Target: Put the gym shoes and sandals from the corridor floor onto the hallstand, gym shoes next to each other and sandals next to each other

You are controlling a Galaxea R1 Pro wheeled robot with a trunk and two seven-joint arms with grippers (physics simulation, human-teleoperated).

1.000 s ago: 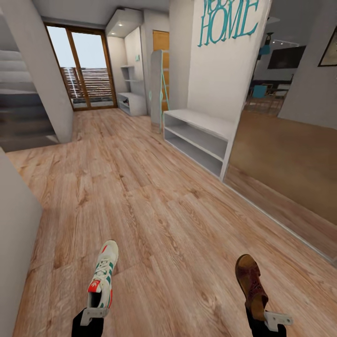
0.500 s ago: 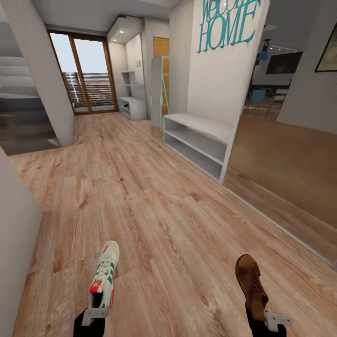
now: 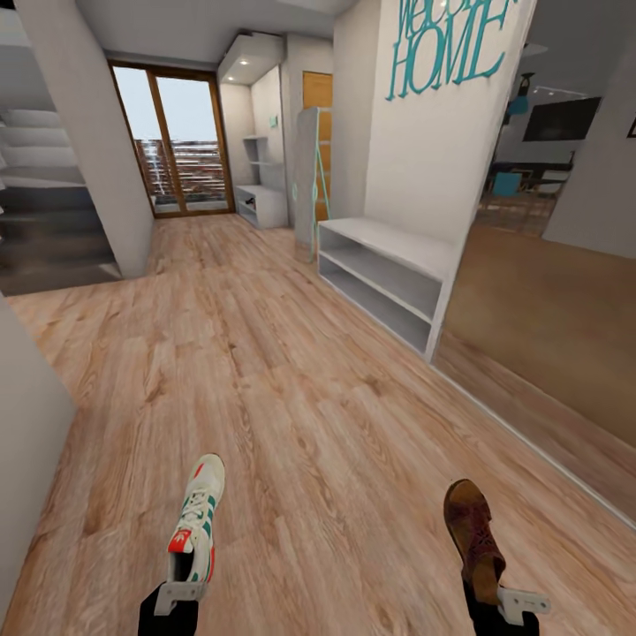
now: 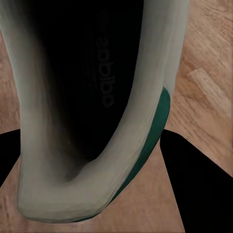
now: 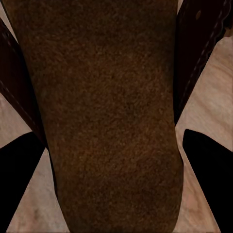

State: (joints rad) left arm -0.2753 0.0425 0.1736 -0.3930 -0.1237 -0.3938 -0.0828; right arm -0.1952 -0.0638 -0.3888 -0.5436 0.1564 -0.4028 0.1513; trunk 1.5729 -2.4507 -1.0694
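Note:
My left gripper [image 3: 179, 594] is shut on the heel of a cream-white gym shoe [image 3: 196, 529] with green stripes, held above the corridor floor [image 3: 291, 397] with its toe pointing ahead. The shoe's dark opening [image 4: 82, 82] shows close up in the left wrist view between black fingers [image 4: 199, 184]. My right gripper [image 3: 500, 606] is shut on the heel of a dark brown sandal [image 3: 472, 535]; its brown insole [image 5: 107, 111] shows in the right wrist view. The hallstand [image 3: 263, 205], with stepped shelves above it, stands far down the corridor by the glass door.
A plain grey two-shelf bench [image 3: 389, 272] stands along the right wall under teal "HOME" lettering [image 3: 446, 53]. A grey pillar [image 3: 97, 150] and stairs [image 3: 44, 221] are at the left, a grey wall edge [image 3: 26, 442] close by. A large mirror panel [image 3: 548, 336] lines the right.
The whole view has shifted as the camera moved; bench, door and lettering sit further right. Both grippers still hold the shoe and the sandal in the same places.

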